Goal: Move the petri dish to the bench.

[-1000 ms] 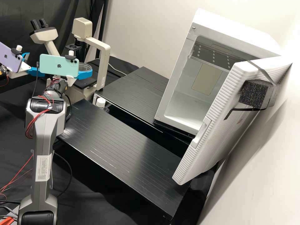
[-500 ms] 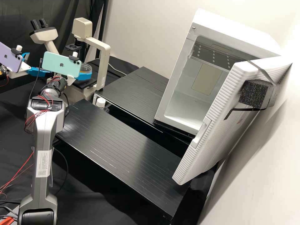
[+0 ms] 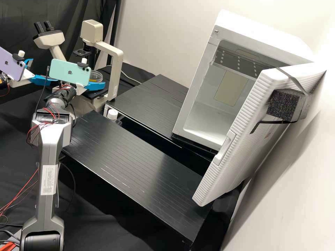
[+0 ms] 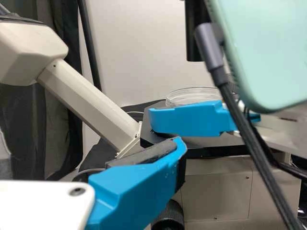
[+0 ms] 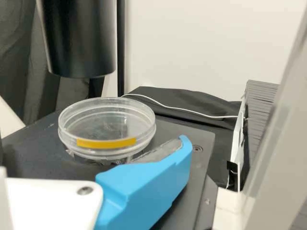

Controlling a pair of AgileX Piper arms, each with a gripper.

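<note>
pale wall (image 3: 160,31), dark draped curtain (image 3: 17,17), black pole (image 4: 91,48) between them, wall partly shadowed

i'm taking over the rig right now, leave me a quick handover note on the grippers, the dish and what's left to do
Left gripper: open, empty, beside the microscope.
Right gripper: open at the microscope stage, one finger close by the dish.
Petri dish: on the stage, not gripped.
Done: right gripper is at the dish.
Left: grip it, lift it clear, set it down on the bench.
</note>
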